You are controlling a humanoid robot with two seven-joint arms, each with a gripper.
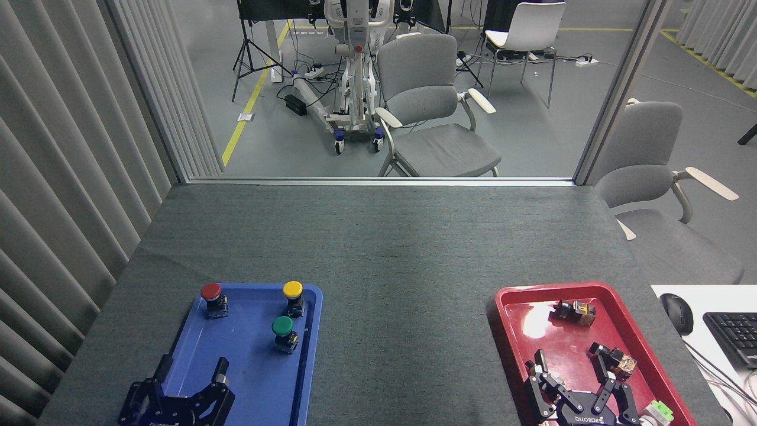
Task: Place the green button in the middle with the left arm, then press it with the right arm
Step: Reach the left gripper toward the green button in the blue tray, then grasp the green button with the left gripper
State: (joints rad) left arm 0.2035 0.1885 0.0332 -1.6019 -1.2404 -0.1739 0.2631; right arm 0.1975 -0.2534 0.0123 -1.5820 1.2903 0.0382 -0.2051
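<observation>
The green button [283, 333], a dark-green cap on a black base, stands upright in the right half of the blue tray [248, 378]. My left gripper [190, 367] is open over the tray's near end, its fingers pointing away from me, a short way below and left of the green button. My right gripper [570, 365] is open low over the red tray [514, 319], holding nothing. The middle [402, 319] is the bare grey felt between the two trays.
A red button [212, 299] and a yellow button [293, 297] stand at the blue tray's far end. Small switch parts [573, 311] lie in the red tray. A mouse [676, 313] and a keyboard [733, 337] sit on a white desk at right.
</observation>
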